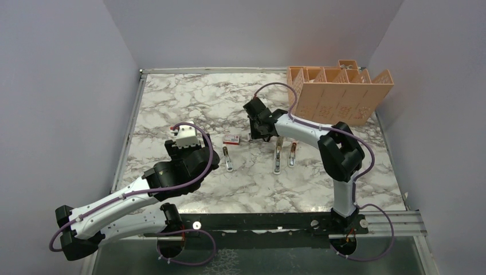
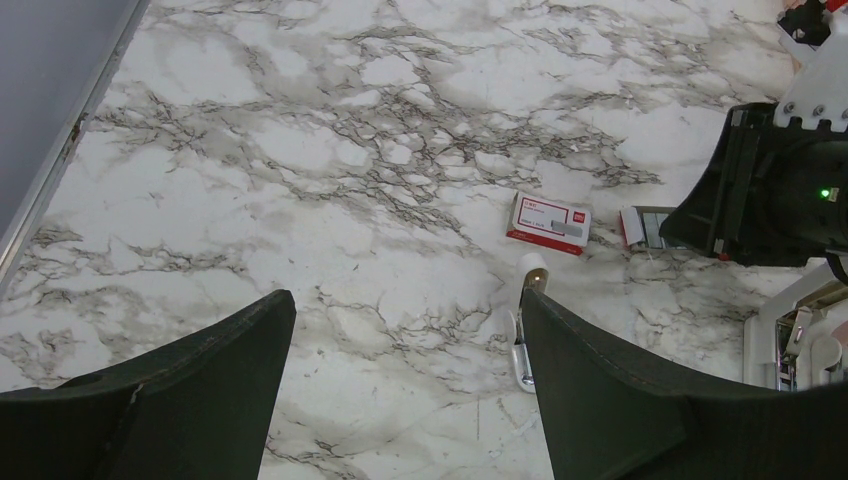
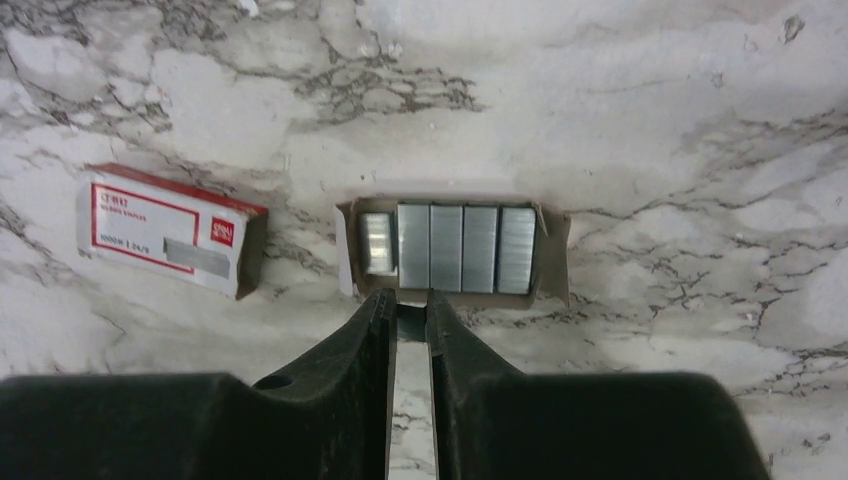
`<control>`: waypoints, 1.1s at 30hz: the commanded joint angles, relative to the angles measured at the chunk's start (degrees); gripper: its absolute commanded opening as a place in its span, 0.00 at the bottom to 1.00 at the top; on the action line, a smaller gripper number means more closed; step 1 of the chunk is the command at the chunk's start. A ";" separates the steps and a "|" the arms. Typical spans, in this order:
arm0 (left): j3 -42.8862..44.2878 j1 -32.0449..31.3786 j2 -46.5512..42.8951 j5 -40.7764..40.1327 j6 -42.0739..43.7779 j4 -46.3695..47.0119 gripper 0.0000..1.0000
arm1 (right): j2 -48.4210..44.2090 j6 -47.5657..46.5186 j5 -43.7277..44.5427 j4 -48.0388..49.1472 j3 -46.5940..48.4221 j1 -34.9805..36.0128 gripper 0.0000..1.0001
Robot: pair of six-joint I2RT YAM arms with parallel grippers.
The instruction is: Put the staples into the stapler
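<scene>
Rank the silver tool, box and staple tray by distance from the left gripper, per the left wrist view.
1. The silver tool, beside one finger of the left gripper.
2. The box, farther ahead, to the right.
3. The staple tray, right of the box, farthest.

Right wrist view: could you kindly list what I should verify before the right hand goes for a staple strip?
1. Staples exposed in their tray: ok, the strips lie side by side.
2. Right hand lined up at the tray's near edge: ok.
3. Right hand empty: cannot tell; its fingers stand close together.
4. Red-and-white box apart from the tray: ok.
5. Left hand open and empty: ok.
6. Stapler open for loading: cannot tell; the slim metal items on the table are too small to read.
</scene>
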 commanded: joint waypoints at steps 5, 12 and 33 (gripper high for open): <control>-0.13 -0.40 -0.56 -0.37 0.26 0.33 0.84 | -9.42 2.10 -10.81 2.24 -9.54 0.31 0.21; -0.17 -0.40 -0.96 -0.34 0.26 0.33 0.84 | -10.74 5.07 -15.80 4.39 -15.57 3.16 0.22; -0.28 -0.40 -1.30 -0.33 0.30 0.32 0.84 | -8.94 1.97 -11.06 1.57 -15.29 6.47 0.37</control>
